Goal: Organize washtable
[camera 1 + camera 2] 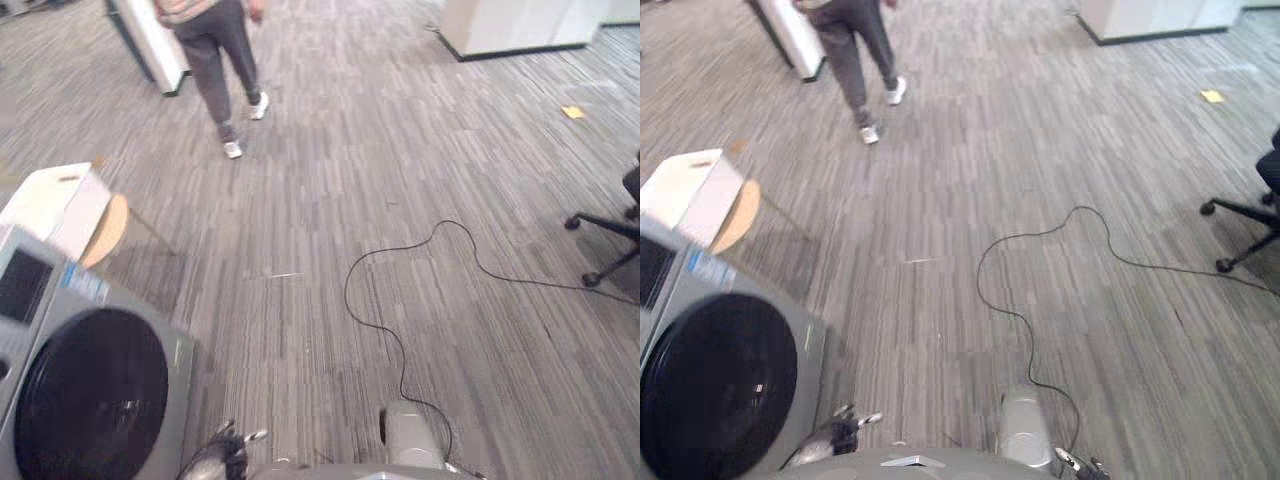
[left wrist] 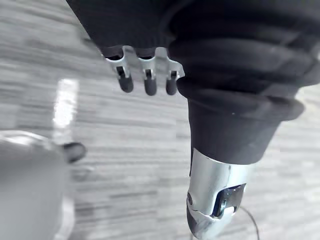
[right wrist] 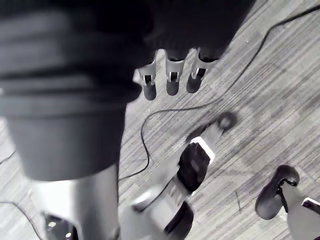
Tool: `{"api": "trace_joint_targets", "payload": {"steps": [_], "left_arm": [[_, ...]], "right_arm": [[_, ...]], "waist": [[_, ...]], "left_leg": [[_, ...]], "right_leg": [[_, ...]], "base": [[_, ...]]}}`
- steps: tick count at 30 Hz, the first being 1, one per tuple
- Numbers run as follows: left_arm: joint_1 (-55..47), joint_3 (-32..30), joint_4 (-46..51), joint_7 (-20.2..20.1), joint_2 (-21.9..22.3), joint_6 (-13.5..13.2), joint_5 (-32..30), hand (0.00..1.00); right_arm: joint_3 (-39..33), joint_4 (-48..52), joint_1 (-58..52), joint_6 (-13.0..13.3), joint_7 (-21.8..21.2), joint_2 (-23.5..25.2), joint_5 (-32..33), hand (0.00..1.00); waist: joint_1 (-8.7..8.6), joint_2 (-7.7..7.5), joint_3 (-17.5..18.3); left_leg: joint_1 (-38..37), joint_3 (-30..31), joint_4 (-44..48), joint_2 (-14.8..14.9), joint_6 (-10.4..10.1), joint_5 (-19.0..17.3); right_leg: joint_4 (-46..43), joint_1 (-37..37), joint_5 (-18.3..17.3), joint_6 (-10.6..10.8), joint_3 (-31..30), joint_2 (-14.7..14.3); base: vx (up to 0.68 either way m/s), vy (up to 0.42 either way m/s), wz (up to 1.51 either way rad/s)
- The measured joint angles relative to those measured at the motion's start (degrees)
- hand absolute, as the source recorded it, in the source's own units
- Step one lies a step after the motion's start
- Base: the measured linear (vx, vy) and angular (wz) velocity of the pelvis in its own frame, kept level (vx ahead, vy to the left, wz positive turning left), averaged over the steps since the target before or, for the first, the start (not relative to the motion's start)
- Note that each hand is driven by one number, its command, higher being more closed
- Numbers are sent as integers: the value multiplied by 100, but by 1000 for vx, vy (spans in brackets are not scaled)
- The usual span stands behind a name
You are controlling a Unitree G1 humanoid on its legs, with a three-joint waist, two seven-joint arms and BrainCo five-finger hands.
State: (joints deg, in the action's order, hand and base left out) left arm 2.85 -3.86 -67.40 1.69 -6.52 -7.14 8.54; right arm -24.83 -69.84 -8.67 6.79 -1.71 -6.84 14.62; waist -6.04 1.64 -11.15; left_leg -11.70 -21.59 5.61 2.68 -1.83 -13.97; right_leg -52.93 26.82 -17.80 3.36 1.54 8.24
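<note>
A wide stretch of grey striped carpet runs from near to far. At the near left stands a grey washing machine with a round dark door, facing right. Just beyond it on the left are a white box and a round wooden stool under it. At the far left a person is on the carpet with their back to the robot, next to a white panel; a white cabinet sits far right, and an office chair's base shows at the right edge. A small yellow scrap lies on the carpet far right.

No washtable can be made out, so where the task's things lie cannot be told.

The left hand hangs over the carpet, fingers relaxed and holding nothing. The right hand hangs likewise, fingers loose and empty.

Risks, as I judge them: the left arm hangs close to the washing machine, so a turn to the left could knock it, and walking forward could cross the person's path.
</note>
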Motion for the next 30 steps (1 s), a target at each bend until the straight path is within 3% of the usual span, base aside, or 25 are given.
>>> {"api": "trace_joint_targets", "payload": {"steps": [1,2,3,4,5,6,7,9,10,12,14,16,17,18,19,20,21,22,23,24,25,26,27,29,30], "left_arm": [[135,32,-1,1,3,-17,0,0],[351,53,9,-4,83,-55,0,0],[490,30,12,-4,165,-68,-3,0],[496,29,6,-5,221,-84,-4,0],[451,-83,9,-8,335,-105,-5,0],[422,-193,-13,-13,349,-109,-10,0],[395,-308,-13,-5,368,-93,-6,0],[202,-747,25,-13,459,-119,5,0],[58,-830,22,-28,472,-133,4,0],[-116,-998,71,-93,482,-123,4,0],[-169,-992,65,-96,340,-161,3,0],[-307,-1090,258,-90,230,-258,133,0],[-333,-1078,243,-79,194,-261,126,0],[-427,-1064,208,-36,170,-249,123,0],[-518,-1058,213,-19,171,-239,116,0],[-629,-1131,213,-5,147,-230,123,0],[-667,-1178,109,2,201,-209,105,0],[-680,-1189,22,2,230,-197,108,0],[-767,-1167,-29,-6,140,-182,105,0],[-733,-1045,-72,-12,-79,-139,116,0],[-717,-875,-114,1,-177,-103,117,0],[-583,-494,-156,-9,-328,-36,123,0],[-458,-329,-213,-2,-350,-1,126,0],[-274,-126,-220,-11,-209,25,133,0],[-57,108,-131,-16,5,-3,181,0]], "right_arm": [[-76,4,26,-2,5,-4,0,0],[-284,0,2,-29,45,-13,0,0],[-522,-26,-69,-94,65,-16,-1,0],[-631,-34,-108,-106,73,-33,-1,0],[-845,-43,-105,-115,70,-54,-1,0],[-1121,-38,-104,-123,48,-11,-1,0],[-1277,-28,-114,-131,50,33,0,0],[-1374,53,-89,-125,65,122,2,0],[-1262,106,24,-106,58,120,5,0],[-1021,355,184,-67,60,114,5,0],[-681,506,434,20,96,39,12,0],[-215,625,697,36,189,-116,12,0],[-100,687,738,47,194,-142,12,0],[95,727,816,96,193,-207,11,0],[190,699,826,134,185,-268,11,0],[227,706,748,153,176,-338,7,0],[261,702,493,186,171,-437,5,0],[270,685,386,189,172,-472,5,0],[263,621,210,170,173,-387,3,0],[205,503,-43,150,171,-219,6,0],[192,354,-142,125,166,-140,6,0],[162,138,-319,90,116,32,5,0],[108,54,-297,40,14,148,4,0],[-65,18,-325,6,-72,154,-5,0],[-370,107,-428,14,-91,153,-7,0]], "waist": [[-76,41,-22],[-167,108,-76],[-234,115,-93],[-300,189,-80],[-288,292,-104],[-312,264,-126],[-318,242,-143],[-249,240,-185],[-197,217,-211],[-58,76,-276],[129,15,-292],[331,6,-294],[337,16,-293],[345,45,-276],[366,93,-220],[391,19,-183],[442,87,-69],[497,76,-20],[497,-195,141],[366,-490,250],[286,-599,319],[177,-612,332],[181,-628,254],[131,-299,60],[-14,31,49]], "left_leg": [[-64,-7,-74,13,-30,-53],[-223,-37,-243,40,-144,-152],[-429,-55,-390,53,-198,-278],[-542,-56,-450,106,-177,-293],[-654,-174,-171,239,-335,-160],[-454,-159,793,477,-383,-139],[-287,-142,1536,654,-526,-26],[528,129,4125,1339,-493,806],[1023,365,5400,1482,-477,919],[1731,566,6116,1248,-553,867],[2533,318,5770,1071,-423,774],[3123,-310,3890,1060,-296,661],[3154,-431,3092,1034,-351,699],[3142,-437,1375,935,-576,942],[3171,-277,772,927,-684,1005],[3266,-182,640,819,-650,984],[3169,-227,842,641,-571,1011],[3079,-9,868,490,-120,1341],[2994,88,1152,213,244,1556],[2874,206,1430,-86,370,1390],[2742,380,1367,-249,379,1246],[2315,633,1012,-457,374,1111],[1794,754,654,-479,336,993],[992,847,174,-334,339,939],[491,1020,-74,-164,330,657]], "right_leg": [[460,154,59,-23,141,-2],[1564,337,398,-75,391,1],[2317,425,1112,-200,457,-31],[2239,405,1429,-292,454,-129],[1741,496,1162,-489,365,-327],[1296,432,714,-697,394,-287],[1173,288,499,-763,413,-314],[1250,-387,99,-986,523,-521],[1477,-902,-1,-1103,513,-647],[2037,-1636,-92,-1114,323,-704],[2695,-2327,-130,-1083,49,-698],[3274,-2945,-190,-975,-246,-677],[3411,-3119,-215,-941,-275,-678],[3686,-3479,-298,-864,-403,-710],[3821,-3612,-368,-797,-447,-747],[3949,-4023,-586,-535,-525,-631],[3193,-4060,-716,-309,-577,-621],[2419,-3855,-726,-288,-601,-575],[875,-3316,-335,192,-611,-334],[-132,-2996,755,617,-472,-103],[-448,-2840,1622,658,-384,-22],[-1051,-2447,2490,472,-267,24],[-1759,-1803,1396,-29,-181,-38],[-1567,-1247,500,-308,-9,-272],[-834,-472,183,-292,-22,-462]], "base": [[-209,-37,7],[-116,-34,11],[44,-86,12],[431,-211,-16],[643,-354,-25],[623,-365,-28],[472,-383,-6],[508,-350,-19],[608,-322,-45],[399,-209,-50],[-44,-55,-53],[-277,-38,-64],[-329,-91,-64],[-212,-89,-52],[-255,22,-65],[7,210,-55],[149,290,-52],[493,292,-37],[422,198,20],[256,150,63],[-57,87,114],[-177,32,79],[-181,8,50],[-299,30,18],[-490,127,41]]}}
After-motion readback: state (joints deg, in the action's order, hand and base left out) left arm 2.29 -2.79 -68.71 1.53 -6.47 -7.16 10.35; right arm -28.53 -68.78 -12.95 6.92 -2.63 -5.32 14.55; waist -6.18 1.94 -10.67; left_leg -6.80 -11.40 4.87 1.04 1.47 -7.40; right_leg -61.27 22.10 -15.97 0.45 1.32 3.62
